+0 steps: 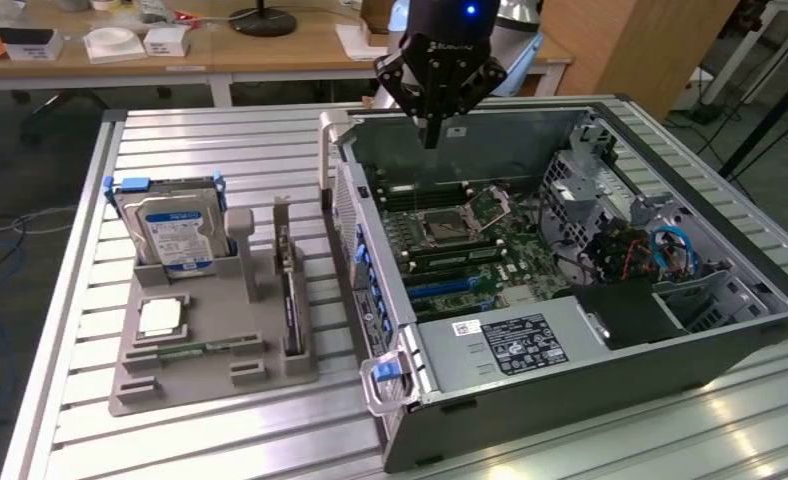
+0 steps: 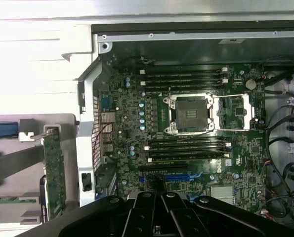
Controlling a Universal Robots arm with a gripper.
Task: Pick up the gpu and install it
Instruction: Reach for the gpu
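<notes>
No part of the task is seen to be done yet. The gpu (image 1: 287, 290) is stood on edge in the gray holder (image 1: 167, 385) on the counter (image 1: 194, 150), in the lower left of the exterior view, just beside the open computer case (image 1: 608, 350) and untouched. In the wrist view its green board (image 2: 53, 173) is seen edge-on, outside the case wall. The gripper (image 1: 432, 135) is held over the far edge of the case, in the upper centre of the exterior view, well apart from the card. Its fingers (image 1: 432, 126) are pressed together and nothing is pinched. The expansion slots (image 1: 445, 287) on the motherboard (image 1: 494, 240) are seen unoccupied. Both the pick-up and the installation are judged to be left.
</notes>
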